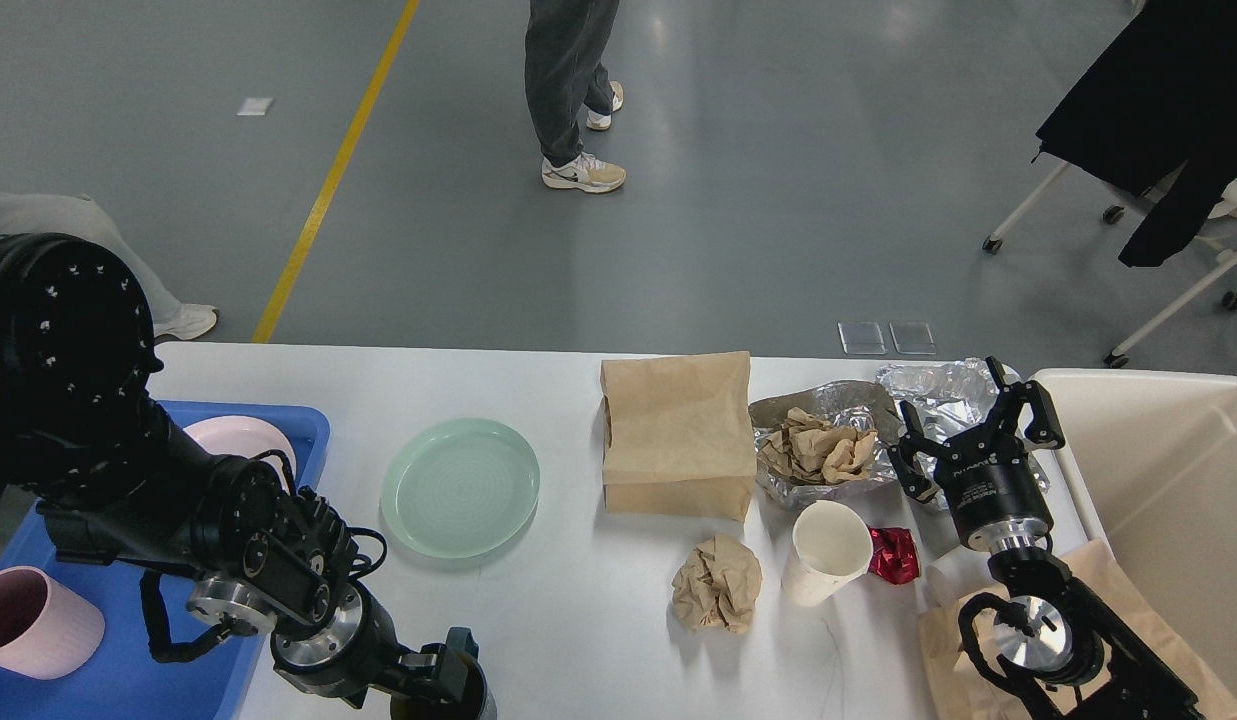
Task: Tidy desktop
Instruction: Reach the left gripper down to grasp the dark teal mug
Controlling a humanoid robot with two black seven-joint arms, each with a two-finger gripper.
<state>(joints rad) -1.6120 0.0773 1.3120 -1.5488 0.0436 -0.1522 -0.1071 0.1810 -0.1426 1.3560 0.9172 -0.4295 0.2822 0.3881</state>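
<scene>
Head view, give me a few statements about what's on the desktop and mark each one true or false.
1. The green plate lies on the desktop, outside the blue tray. True.
2. The brown paper bag sits inside the cream bin. False: it is on the desktop, between the plate and the foil.
3. The right tool is open, above the foil. True.
4. The pink cup stands beside the white paper cup. False: the pink cup is in the blue tray, far left.
5. Crumpled brown paper lies near the white paper cup. True.

No text, label or number is clear enough to read.
</scene>
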